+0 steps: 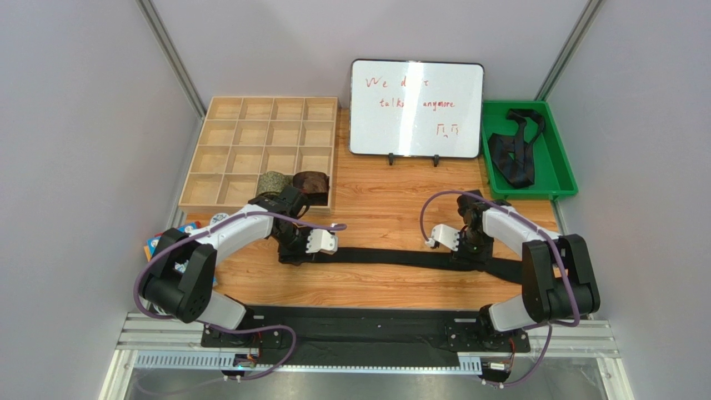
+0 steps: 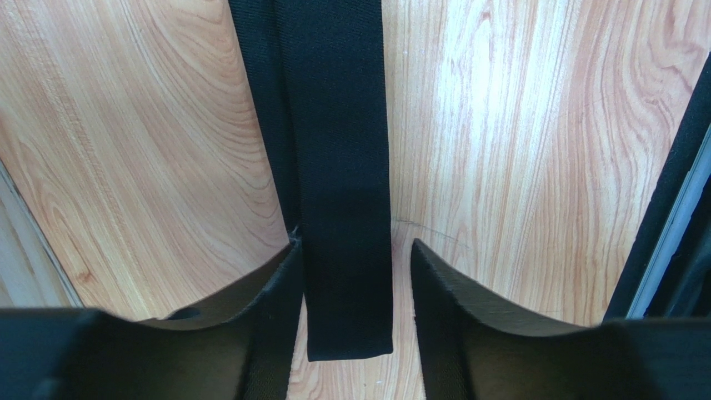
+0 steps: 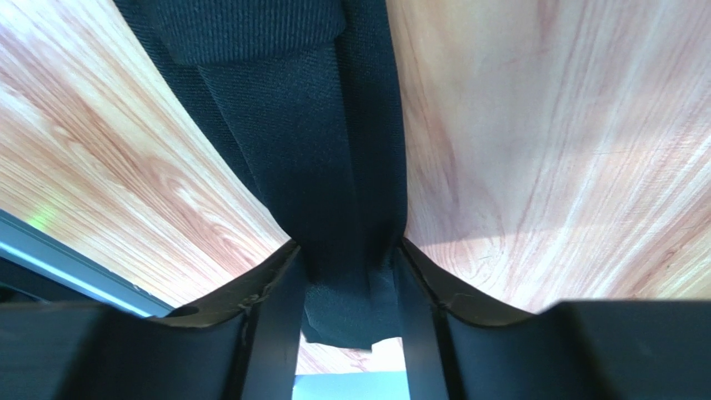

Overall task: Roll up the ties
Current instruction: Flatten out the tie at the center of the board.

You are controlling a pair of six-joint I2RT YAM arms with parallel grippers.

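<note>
- Left end effector (image 2: 352, 250): mine. Fingers set narrow, straddling the tip of the long flat black fabric necktie (image 2: 334, 125). A sliver of gap shows on one side, so it is not yet pinched.
- Right end effector (image 3: 346, 250): mine. Closing on the same tie's wider stretch, cloth bunched between the fingers.
- Tie, position: laid out flat along the pale wooden counter (image 1: 375, 212) between the two.
- Handling, my judgement: light, limp, woven with some grip. It has no stiffness and will sag and skew.
- Best hold: the very tip, square across its width.
- Beyond: olive-green patterned coil (image 1: 271, 182) and dark reddish-brown coil (image 1: 310, 179) in the compartmented wooden box (image 1: 250, 121).
- Also beyond: loose black ties (image 1: 513, 150) in the green plastic tray (image 1: 534, 194).
</note>
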